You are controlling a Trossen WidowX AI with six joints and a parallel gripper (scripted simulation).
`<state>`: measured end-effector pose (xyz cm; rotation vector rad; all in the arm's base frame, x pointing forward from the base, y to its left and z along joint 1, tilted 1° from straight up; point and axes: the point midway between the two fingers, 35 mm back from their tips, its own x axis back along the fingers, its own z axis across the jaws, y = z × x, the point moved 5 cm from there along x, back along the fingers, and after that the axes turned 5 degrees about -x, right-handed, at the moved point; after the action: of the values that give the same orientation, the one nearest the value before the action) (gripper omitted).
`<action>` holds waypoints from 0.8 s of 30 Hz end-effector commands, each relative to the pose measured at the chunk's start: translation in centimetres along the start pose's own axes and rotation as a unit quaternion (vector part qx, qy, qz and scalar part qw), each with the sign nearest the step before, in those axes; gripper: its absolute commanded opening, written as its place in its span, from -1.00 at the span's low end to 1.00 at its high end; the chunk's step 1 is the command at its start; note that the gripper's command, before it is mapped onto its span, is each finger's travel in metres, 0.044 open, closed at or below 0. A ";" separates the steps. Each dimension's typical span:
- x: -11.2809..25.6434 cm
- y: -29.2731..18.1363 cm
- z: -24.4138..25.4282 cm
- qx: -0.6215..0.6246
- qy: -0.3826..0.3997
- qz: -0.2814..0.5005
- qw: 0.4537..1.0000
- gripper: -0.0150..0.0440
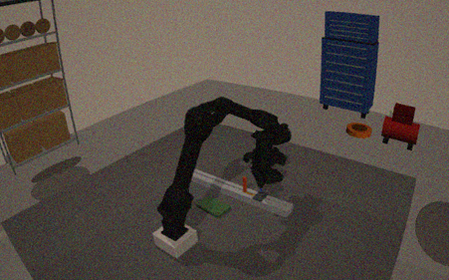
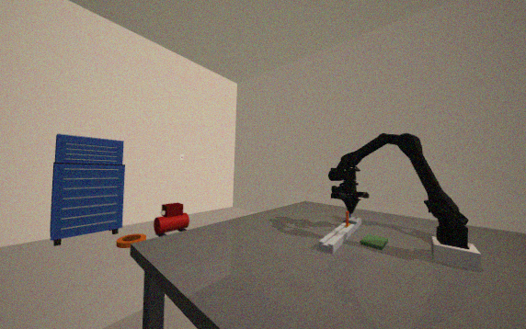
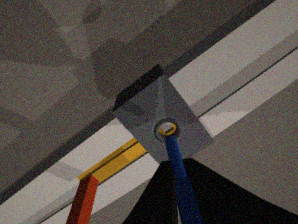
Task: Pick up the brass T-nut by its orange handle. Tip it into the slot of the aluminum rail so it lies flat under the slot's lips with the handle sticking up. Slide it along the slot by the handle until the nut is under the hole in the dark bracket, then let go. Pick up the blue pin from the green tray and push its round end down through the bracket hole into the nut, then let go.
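My gripper is shut on the blue pin and points down above the rail. In the wrist view the pin's end meets the near edge of the hole in the dark bracket; whether it has entered is unclear. Brass shows through the hole. The brass T-nut lies in the slot of the aluminum rail, partly hidden under the bracket. Its orange handle sticks up beside the bracket.
The green tray lies between the rail and the arm's white base. The upright orange handle stands close to my fingers. A blue cabinet and a red compressor stand away from the table.
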<state>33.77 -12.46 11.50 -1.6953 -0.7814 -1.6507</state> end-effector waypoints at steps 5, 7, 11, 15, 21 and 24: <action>-0.1 -0.2 0.0 0.000 0.000 0.003 1.000 -1.00; -0.2 -0.5 -0.1 0.000 0.000 0.003 1.000 -1.00; -0.2 -0.7 -0.1 0.000 0.000 0.003 1.000 -1.00; -0.1 -0.3 0.0 0.000 0.000 0.003 1.000 -1.00; -0.1 0.0 0.0 0.000 0.000 0.003 1.000 -1.00; -0.1 -0.3 -0.1 0.000 0.000 0.003 1.000 -1.00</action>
<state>33.73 -12.43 11.42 -1.6961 -0.7796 -1.6481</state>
